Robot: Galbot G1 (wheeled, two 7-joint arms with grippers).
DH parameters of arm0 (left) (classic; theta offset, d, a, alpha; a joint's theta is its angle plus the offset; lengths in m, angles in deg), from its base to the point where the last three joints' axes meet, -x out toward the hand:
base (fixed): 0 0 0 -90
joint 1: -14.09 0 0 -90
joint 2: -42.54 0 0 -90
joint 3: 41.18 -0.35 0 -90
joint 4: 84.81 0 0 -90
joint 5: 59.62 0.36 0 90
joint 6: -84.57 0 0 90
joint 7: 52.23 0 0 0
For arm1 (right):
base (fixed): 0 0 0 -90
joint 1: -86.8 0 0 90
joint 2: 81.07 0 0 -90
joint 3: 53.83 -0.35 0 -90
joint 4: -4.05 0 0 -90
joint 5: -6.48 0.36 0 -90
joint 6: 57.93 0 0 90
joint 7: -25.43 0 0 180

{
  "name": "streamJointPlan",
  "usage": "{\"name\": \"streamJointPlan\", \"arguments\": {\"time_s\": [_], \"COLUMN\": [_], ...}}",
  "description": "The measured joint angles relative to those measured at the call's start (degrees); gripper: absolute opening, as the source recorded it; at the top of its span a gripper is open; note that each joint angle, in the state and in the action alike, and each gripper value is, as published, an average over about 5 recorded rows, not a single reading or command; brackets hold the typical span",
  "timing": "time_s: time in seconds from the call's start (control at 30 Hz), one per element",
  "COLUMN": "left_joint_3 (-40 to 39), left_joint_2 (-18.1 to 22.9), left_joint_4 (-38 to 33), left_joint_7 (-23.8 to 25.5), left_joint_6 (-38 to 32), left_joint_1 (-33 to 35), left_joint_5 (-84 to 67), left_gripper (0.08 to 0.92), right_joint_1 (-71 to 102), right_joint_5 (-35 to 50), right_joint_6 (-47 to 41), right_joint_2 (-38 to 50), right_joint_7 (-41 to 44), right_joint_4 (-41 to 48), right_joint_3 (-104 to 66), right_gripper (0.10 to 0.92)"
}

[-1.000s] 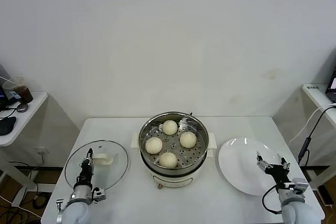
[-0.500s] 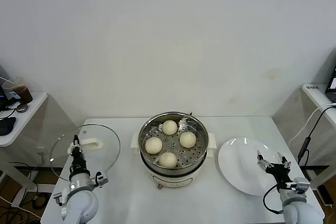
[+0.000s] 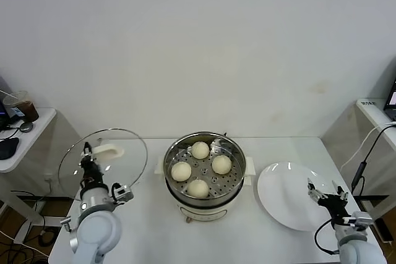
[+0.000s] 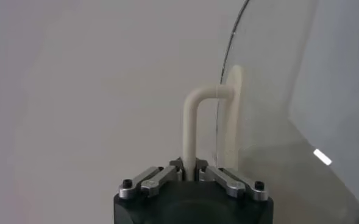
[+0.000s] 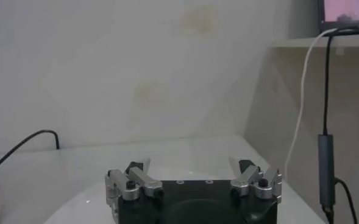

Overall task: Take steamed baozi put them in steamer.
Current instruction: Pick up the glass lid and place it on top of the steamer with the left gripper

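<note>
The steamer (image 3: 205, 199) stands at the table's middle, a shiny steel pot on a cream base. Four cream-white baozi (image 3: 199, 169) lie on its perforated tray. My left gripper (image 3: 87, 160) is shut on the cream handle (image 4: 193, 129) of the round glass lid (image 3: 127, 154) and holds the lid tilted up above the table's left side, left of the steamer. My right gripper (image 3: 326, 194) is open and empty over the right edge of the white plate (image 3: 286, 202).
A side table (image 3: 18, 143) with a cup and dark items stands at the far left. A shelf with a hanging cable (image 3: 366, 153) is at the far right. The white wall is close behind the table.
My left gripper has lifted the glass lid off the table and tilted it upright, moving it up and to the left. The right gripper drifted slightly right and stays open.
</note>
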Motion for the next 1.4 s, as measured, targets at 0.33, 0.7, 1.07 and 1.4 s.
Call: {"name": "streamJointPlan", "arguments": {"time_s": [0.33,0.7,1.07,1.4], "left_joint_3": [-9.74,-19.92,-26.97,-30.37], "left_joint_2": [3.95,6.93,10.29,13.18], "left_joint_4": [-2.93,-1.22,4.31,9.5], "left_joint_7": [5.0,9.24,9.52,6.15], "left_joint_6": [1.18,1.7,1.89,1.93], "left_joint_1": [-2.66,-8.07,-14.28,-15.35], "left_joint_5": [2.74,1.56,1.1,4.75], "left_gripper": [0.166,0.166,0.166,0.166], "right_joint_1": [0.9,0.85,0.36,-0.11], "right_joint_5": [-0.48,-1.22,-1.65,-1.74], "right_joint_6": [0.0,-0.13,-0.25,-0.15], "right_joint_2": [-0.32,-1.02,-1.83,-2.14], "right_joint_7": [0.45,0.7,0.77,0.81], "right_joint_4": [-0.98,-1.02,-0.84,-0.12], "right_joint_3": [-0.29,-0.23,-0.59,-0.78], "right_gripper": [0.823,0.823,0.823,0.823]}}
